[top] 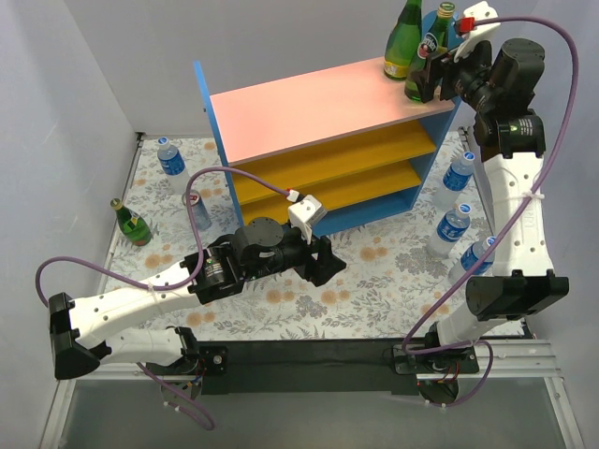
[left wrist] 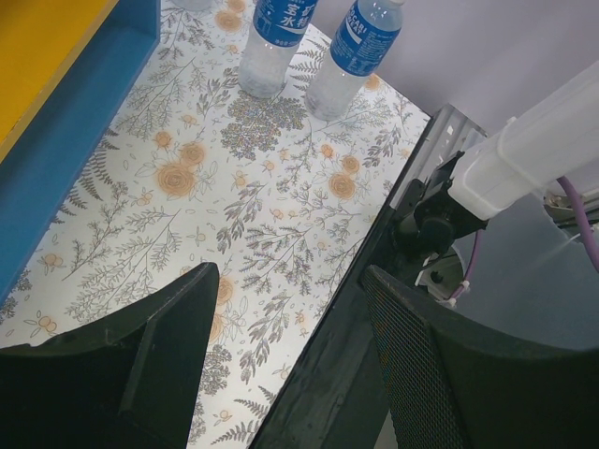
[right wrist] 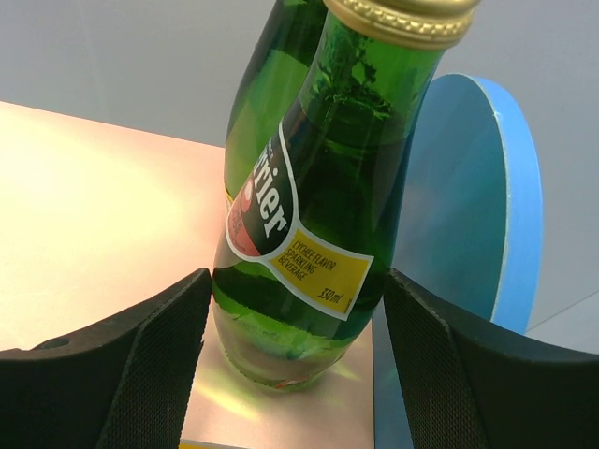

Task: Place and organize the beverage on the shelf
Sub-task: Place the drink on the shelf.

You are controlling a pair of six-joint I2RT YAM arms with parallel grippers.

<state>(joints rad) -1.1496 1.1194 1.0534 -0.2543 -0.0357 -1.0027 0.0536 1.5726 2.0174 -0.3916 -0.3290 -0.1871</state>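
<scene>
The right tool is reaching over the right end of the shelf. Its fingers are straddling the front bottle, which is standing on the top board close to the near edge and the round side panel. The pads are sitting just beside the glass on both sides. Whether they are actually pressing it is hard to tell from the wrist view, so the grip cannot be called either way. The rear bottle is standing just behind, touching or nearly so.

The step in hand is likely seating this green bottle next to its twin. Doing it well means the base is resting flat on the board, with its whole foot inside the edge, before the tool backs away. Any finger movement should be even on both sides, so neither pad is shoving the glass into the rear bottle or toward the panel. The wrist should be backing straight out along the fingers' line, level, not lifting through the neck.

The left tool is hovering over the bench in front of the shelf, fingers spread and holding nothing, well apart from the work. Clear bottles are waiting on the bench to the right.
</scene>
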